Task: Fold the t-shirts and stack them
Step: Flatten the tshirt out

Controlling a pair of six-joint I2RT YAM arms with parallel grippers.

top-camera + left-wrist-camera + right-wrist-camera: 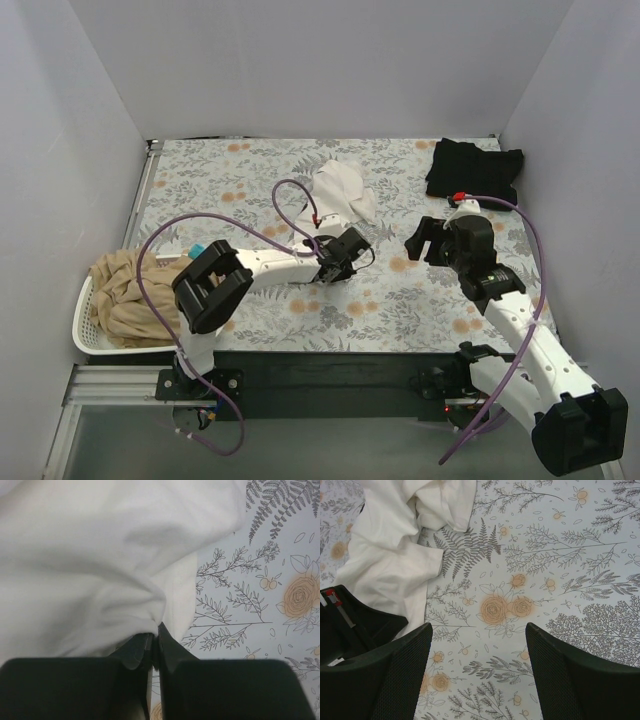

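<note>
A crumpled white t-shirt (342, 192) lies mid-table; it fills the left wrist view (90, 560) and shows in the right wrist view (395, 565). My left gripper (345, 247) (156, 630) is shut on a pinch of its near edge. A folded black t-shirt (474, 168) rests at the far right. The tan t-shirt (128, 290) is heaped in the basket at the left. My right gripper (425, 238) (479, 635) hovers open over bare tablecloth, to the right of the white shirt, nothing between its fingers.
A white perforated laundry basket (85, 335) sits at the table's left near edge. The floral tablecloth (400, 300) covers the table, with white walls on three sides. Purple cables loop over both arms.
</note>
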